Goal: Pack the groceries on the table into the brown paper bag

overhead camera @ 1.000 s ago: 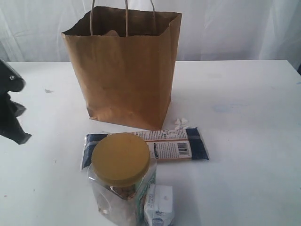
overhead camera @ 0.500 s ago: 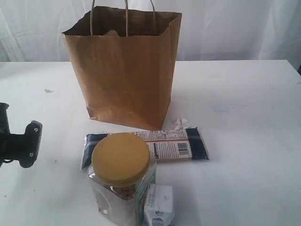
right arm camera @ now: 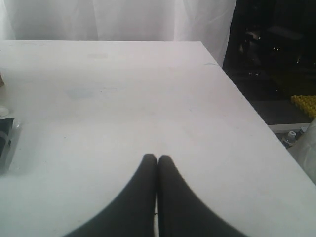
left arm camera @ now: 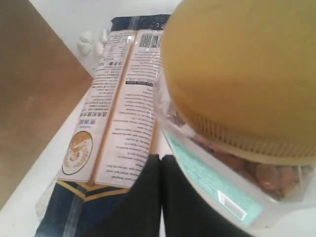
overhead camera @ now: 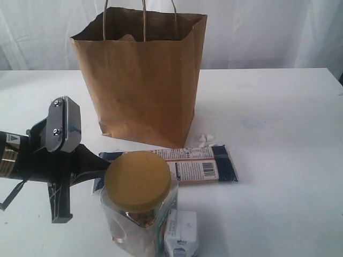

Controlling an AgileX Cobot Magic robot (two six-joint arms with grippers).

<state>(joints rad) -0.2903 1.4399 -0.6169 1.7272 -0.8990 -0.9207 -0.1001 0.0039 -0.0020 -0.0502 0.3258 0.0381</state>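
White table point(overhead camera: 278, 160) fills the exterior view, with curtains behind. At upper centre stands the bag point(overhead camera: 142, 80), upright and open-topped. Just below it the packet point(overhead camera: 198, 166) lies flat. At lower centre the jar point(overhead camera: 139, 214) stands with its yellow lid point(overhead camera: 138, 180) on, the carton point(overhead camera: 181, 235) just beside it at lower right. The left gripper point(left arm camera: 161, 163) has its fingers pressed together, holding nothing, tips close by the packet's end and the jar's lid; whether they touch cannot be told. The right gripper point(right arm camera: 157, 160) is likewise closed and empty above the table.
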